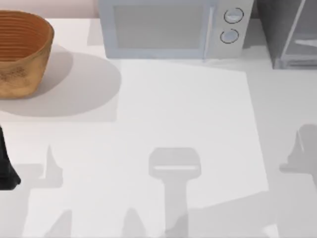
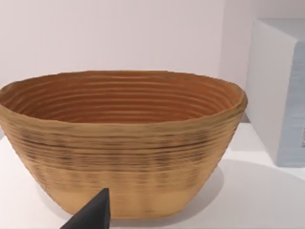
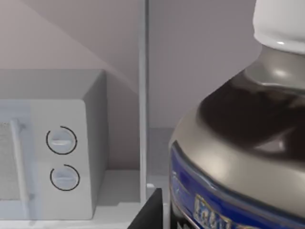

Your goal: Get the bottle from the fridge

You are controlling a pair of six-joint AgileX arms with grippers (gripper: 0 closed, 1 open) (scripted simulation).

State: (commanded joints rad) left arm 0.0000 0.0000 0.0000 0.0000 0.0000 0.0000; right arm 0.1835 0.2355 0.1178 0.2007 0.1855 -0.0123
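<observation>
— So where is the bottle (image 3: 238, 143) right now?

— Close in front of the right wrist camera: white cap up, upright, blue label band low on its body. A dark fingertip (image 3: 150, 212) of the right gripper shows just beside its base. I cannot tell whether the fingers are apart or clamped on it.

— And the fridge (image 1: 290, 32)?

— At the tabletop's far right corner, its door panel swung open. That open door is likely why the arm can reach in at all. In the right wrist view the door's thin frame edge stands between the bottle and the microwave (image 1: 171, 27), which sits along the far edge.

— What about the left arm?

— Parked at the left edge, its gripper (image 1: 6, 168) facing the basket (image 1: 22, 52) at the far left corner. One dark finger (image 2: 93, 214) shows, so its state I cannot tell either.

— Why the basket?

— Possibly a drop-off spot; that is only a guess.
</observation>
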